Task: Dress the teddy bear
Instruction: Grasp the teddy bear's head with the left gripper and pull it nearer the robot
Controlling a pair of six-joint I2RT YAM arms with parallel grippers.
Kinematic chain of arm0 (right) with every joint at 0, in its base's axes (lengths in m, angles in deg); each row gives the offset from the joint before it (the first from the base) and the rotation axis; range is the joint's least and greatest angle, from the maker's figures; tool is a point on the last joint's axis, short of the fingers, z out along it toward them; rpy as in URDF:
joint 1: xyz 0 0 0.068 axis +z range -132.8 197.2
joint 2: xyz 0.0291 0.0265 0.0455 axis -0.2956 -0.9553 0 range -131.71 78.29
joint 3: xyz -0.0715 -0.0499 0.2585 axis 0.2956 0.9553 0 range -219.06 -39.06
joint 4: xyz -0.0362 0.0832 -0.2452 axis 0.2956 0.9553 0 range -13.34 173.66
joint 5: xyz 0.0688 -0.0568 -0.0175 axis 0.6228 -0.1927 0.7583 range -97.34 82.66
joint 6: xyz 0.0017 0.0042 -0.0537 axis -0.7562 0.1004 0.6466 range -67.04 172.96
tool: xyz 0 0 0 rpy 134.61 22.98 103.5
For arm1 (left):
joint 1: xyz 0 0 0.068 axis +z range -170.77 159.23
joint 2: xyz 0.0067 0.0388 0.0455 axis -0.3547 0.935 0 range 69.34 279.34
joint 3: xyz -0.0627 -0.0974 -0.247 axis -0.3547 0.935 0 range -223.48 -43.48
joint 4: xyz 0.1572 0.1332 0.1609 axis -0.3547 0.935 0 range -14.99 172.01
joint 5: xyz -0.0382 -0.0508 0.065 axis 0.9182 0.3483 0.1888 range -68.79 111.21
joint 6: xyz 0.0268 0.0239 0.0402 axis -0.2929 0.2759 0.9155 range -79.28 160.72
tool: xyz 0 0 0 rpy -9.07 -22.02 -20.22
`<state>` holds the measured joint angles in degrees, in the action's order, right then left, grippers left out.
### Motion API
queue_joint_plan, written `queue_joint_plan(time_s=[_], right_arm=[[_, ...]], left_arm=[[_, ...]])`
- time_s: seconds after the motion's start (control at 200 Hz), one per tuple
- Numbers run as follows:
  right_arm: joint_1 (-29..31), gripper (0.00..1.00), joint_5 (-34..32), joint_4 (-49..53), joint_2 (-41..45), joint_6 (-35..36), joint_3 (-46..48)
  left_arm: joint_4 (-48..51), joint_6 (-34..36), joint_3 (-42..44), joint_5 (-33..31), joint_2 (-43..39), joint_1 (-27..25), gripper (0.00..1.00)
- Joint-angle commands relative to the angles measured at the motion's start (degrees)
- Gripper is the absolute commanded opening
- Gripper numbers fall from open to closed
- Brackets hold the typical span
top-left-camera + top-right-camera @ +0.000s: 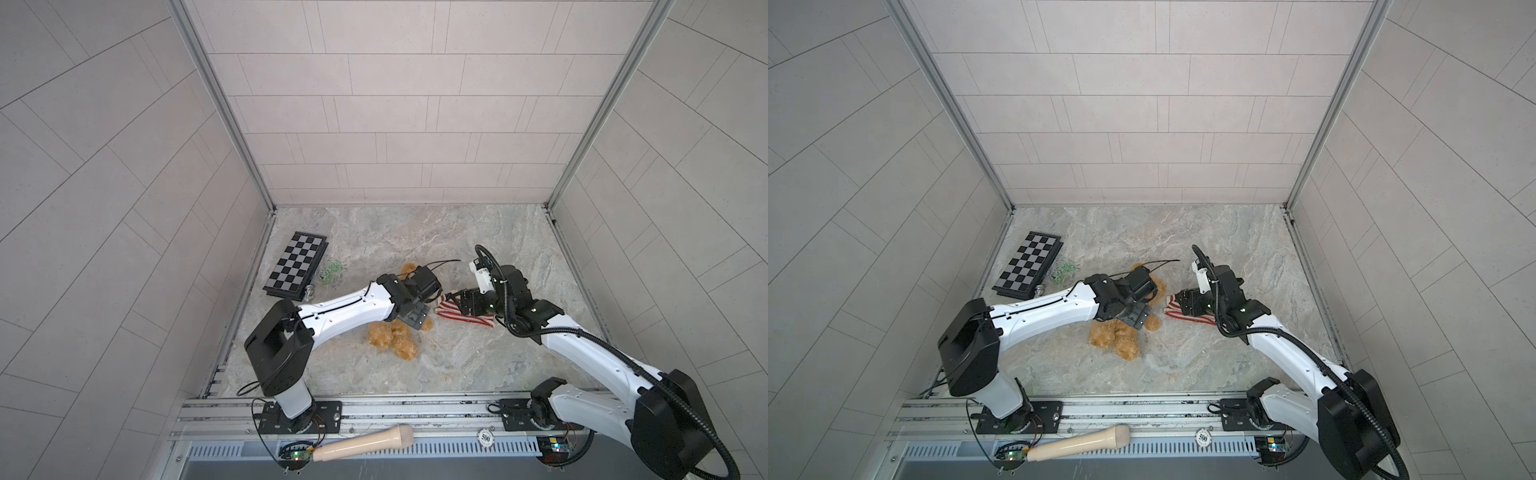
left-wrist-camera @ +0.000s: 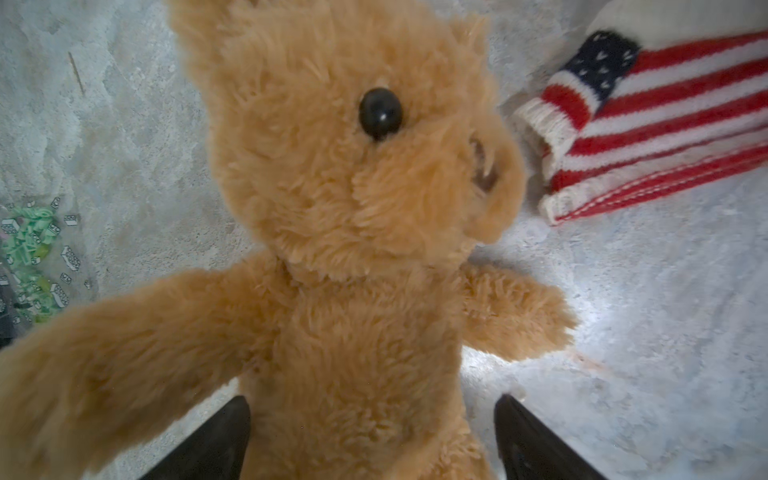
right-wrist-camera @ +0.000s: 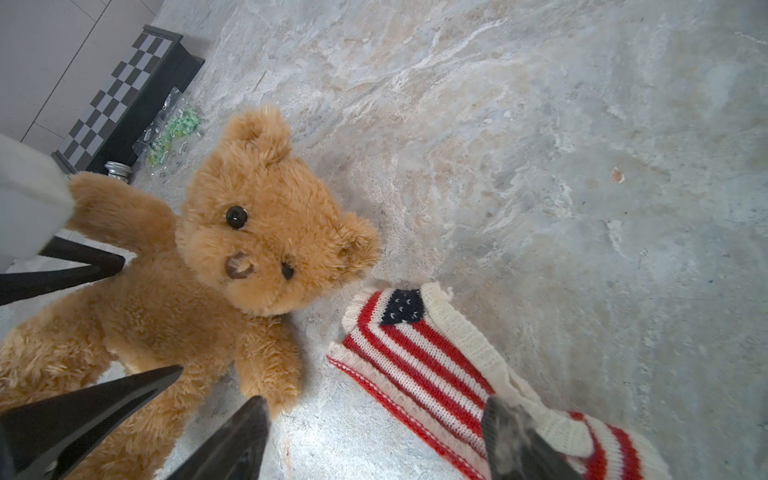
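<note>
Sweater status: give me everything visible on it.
The sweater is a small knit piece with red and white stripes, a navy patch with white flecks like a flag, and cream ribbed trim. It lies flat and empty on the marble-look table, close beside the teddy bear's head and arm, not on the bear. The right gripper hangs over it with jaws open, one finger over the cream edge. Whether it touches cannot be told.

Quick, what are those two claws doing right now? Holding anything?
Left gripper: open, straddling the body of the teddy bear.
Right gripper: open, holding nothing, one finger at the striped sweater.
</note>
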<state>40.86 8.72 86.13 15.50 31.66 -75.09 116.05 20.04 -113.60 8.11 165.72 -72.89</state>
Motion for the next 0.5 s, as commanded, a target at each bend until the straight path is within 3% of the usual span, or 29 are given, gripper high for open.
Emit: queue_joint_plan(time_s=[0.0,0.315,0.496], right_arm=[[-0.36,0.83,-0.76,0.26,0.26,0.73,0.23],[-0.18,0.82,-5.81,7.79,-1.97,3.9,-3.01],[0.64,0.82,-7.56,9.59,-1.94,5.22,-2.82]], left_arm=[[-1.95,0.78,1.33,-0.88,0.46,1.99,0.96],[-8.26,0.92,5.0,3.01,2.11,3.61,0.86],[-12.59,1.15,8.3,6.39,0.61,5.49,0.66]])
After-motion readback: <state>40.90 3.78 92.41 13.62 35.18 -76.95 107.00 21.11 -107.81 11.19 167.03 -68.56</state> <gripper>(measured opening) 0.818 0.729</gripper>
